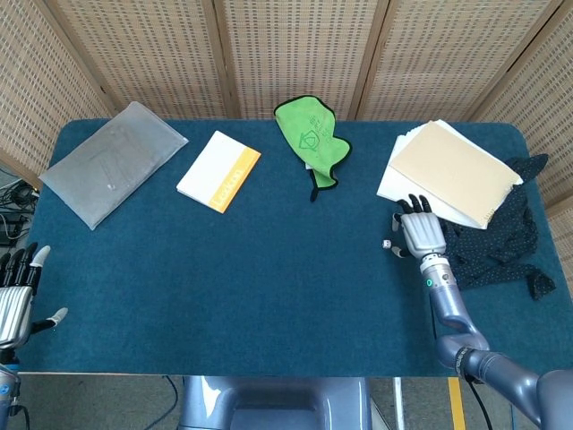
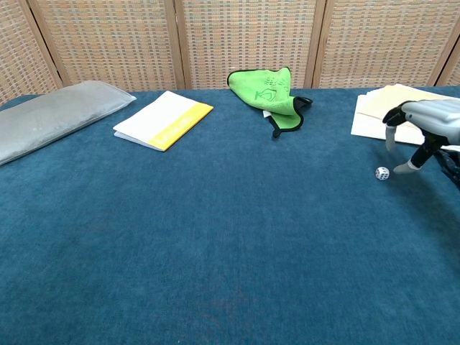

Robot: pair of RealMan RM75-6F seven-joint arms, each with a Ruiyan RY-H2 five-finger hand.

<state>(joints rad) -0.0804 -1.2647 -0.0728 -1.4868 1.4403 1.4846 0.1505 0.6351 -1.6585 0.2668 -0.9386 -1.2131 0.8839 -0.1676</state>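
woven screens behind, blue felt table below

blue table (image 1: pixel 269 287) is seen with a small white die (image 2: pixel 382 173) lying just beside the right hand (image 1: pixel 421 235), whose fingers are spread and hold nothing. the left hand (image 1: pixel 16 296) is held open at the table's near left edge.

No words, brand names or numbers can be read anywhere in either view. The green cloth (image 1: pixel 311 136) at the far middle of the table carries a dark line-drawn emblem, too small to make out. The small white die (image 2: pixel 382 173) near the right edge shows dark pips, too tiny to count.
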